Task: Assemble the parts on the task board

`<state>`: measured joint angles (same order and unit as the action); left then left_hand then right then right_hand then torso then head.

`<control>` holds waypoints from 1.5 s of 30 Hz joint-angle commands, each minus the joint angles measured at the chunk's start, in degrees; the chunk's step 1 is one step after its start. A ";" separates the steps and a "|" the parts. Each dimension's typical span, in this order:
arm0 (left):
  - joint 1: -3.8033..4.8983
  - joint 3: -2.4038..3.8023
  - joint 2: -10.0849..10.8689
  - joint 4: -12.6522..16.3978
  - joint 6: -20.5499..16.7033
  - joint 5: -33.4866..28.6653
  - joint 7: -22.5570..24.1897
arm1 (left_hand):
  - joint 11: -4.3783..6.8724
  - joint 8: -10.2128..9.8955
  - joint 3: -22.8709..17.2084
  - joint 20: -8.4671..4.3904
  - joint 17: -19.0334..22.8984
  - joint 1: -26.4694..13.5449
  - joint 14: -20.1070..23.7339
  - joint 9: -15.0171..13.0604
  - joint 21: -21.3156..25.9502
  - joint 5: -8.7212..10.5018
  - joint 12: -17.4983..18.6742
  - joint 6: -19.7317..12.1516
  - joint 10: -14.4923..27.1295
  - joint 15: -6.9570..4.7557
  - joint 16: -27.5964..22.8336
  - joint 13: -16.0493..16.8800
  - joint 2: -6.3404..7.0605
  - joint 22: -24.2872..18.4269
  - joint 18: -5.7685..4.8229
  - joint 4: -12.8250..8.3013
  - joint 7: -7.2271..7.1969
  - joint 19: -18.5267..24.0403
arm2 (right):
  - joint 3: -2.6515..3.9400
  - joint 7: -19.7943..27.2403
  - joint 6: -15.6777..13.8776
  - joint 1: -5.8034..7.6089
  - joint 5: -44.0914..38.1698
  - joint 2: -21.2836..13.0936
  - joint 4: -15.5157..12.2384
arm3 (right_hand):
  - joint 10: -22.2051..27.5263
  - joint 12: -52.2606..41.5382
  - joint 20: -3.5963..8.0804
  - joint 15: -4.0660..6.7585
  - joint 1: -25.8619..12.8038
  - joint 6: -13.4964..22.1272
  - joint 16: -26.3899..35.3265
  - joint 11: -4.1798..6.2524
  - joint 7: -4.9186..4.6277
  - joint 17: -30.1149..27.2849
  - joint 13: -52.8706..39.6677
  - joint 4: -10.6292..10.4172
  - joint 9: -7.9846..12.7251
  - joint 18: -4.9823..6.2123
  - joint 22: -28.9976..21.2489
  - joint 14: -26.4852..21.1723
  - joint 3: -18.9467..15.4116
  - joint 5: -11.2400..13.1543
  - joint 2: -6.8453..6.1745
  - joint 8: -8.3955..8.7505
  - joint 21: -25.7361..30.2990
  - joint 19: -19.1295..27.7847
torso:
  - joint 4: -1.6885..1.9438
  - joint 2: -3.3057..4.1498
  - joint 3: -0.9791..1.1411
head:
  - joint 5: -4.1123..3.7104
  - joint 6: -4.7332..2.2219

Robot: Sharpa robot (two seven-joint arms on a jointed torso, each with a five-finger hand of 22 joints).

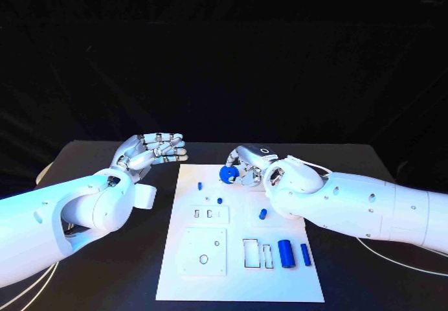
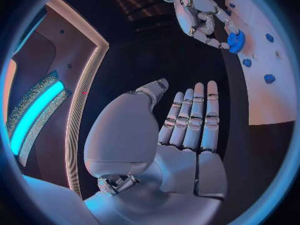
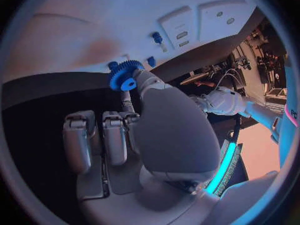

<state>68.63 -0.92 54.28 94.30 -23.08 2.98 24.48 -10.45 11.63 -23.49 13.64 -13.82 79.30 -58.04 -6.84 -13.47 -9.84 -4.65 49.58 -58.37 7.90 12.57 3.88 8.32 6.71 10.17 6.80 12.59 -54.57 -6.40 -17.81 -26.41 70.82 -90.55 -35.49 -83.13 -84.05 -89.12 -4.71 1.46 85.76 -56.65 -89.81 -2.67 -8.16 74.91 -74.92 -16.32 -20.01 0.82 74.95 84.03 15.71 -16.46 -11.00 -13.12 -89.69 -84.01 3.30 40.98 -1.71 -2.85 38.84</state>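
Parts are spread over the white board (image 1: 243, 285), which lies in the middle of the black table (image 1: 103, 272). One of them, a blue gear (image 1: 225, 173), is pinched at the far end of the board by the right hand (image 1: 250, 166); in the right wrist view the toothed gear (image 3: 125, 75) is seen gripped between the thumb and a fingertip, while the other fingers (image 3: 94, 140) are curled in below it. From the left wrist view the same gear (image 2: 235, 40) is seen in the right hand (image 2: 203, 15) just over the board's edge.

The left hand (image 1: 154, 150) is held above the table just beside the board's far left corner, apart from it. Nothing is held in it: in its own wrist view the fingers (image 2: 194, 117) are stretched out side by side and the thumb is set apart from them.

On the board, a small blue peg (image 1: 201, 185) stands near the far left, with one small blue piece (image 1: 210, 200) nearer the middle and another blue piece (image 1: 263, 213) to its right. A thick blue cylinder (image 1: 287, 253) and a thin blue pin (image 1: 305, 254) lie side by side near the right edge, beside a rectangular slot (image 1: 250, 253). Raised white plates (image 1: 204, 251) with holes sit on the left half.

No brand, label or writing can be read on any of it.
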 commanded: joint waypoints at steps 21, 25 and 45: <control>0.08 0.06 -0.28 0.15 1.29 -0.15 0.28 | -0.01 0.24 -0.26 0.12 -0.17 -0.22 0.62 0.06 -0.24 0.12 0.36 0.18 -0.49 0.01 -0.37 -0.03 0.21 0.04 0.21 -0.02 0.95 -0.04 | -0.44 -1.58 0.75 -2.51 -3.71 7.17 7.81 | -5.25 -0.09 0.35 0.30 -1.00 -1.86 -0.19 0.41 1.32 15.09 -14.24 0.07 -0.48 -0.82 15.05 5.97 0.96 0.12 -0.17 -0.65 -0.31 -5.99 | -0.08 0.08 0.10 | 0.43 0.44; 0.08 0.06 -0.29 0.13 1.29 -0.15 0.27 | -0.01 0.24 -0.26 0.12 -0.17 -0.22 0.62 0.06 -0.24 0.12 0.36 0.18 -0.49 0.01 -0.37 -0.03 0.21 0.04 0.21 -0.02 0.95 -0.04 | -0.49 -1.58 0.97 -2.56 -3.63 7.65 8.74 | -5.22 -0.05 0.34 0.27 -1.17 -1.78 -0.19 0.38 1.28 15.09 -14.20 0.05 -0.45 -0.82 15.05 5.97 1.09 0.24 -0.26 -0.60 -0.31 -5.99 | -0.07 0.06 0.10 | 0.44 0.42; 0.09 0.06 -0.24 0.12 1.40 -0.15 0.06 | -0.02 0.23 -0.36 0.13 -0.27 -0.26 0.66 0.06 -0.26 0.13 0.41 0.18 -0.53 0.02 -0.41 -0.03 0.25 0.04 0.21 -0.04 0.97 0.00 | -0.75 -0.51 2.64 -2.62 -1.30 8.97 11.26 | -1.79 3.84 -1.58 -1.81 -11.89 4.55 -0.19 -1.84 -1.09 15.09 -10.54 -0.46 1.43 -0.82 15.05 5.97 -5.64 4.90 -1.35 4.05 -0.31 -5.99 | -0.12 0.04 0.08 | 0.39 0.35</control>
<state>68.64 -0.91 54.12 94.32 -22.71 2.97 24.29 -10.45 11.63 -23.49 13.64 -14.03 79.30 -57.64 -6.84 -13.47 -9.84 -4.43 49.58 -58.37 7.90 12.35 3.88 8.32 6.71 10.17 6.80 12.59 -54.57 -7.14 -18.92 -25.43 68.22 -92.54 -26.58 -71.90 -83.90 -85.55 -5.77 0.10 74.47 -52.37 -89.81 -4.05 -9.23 74.93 -74.90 -16.74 -18.62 0.82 74.91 83.92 10.59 -11.24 -12.41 -9.26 -89.69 -84.01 3.16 41.06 -1.61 -2.47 39.19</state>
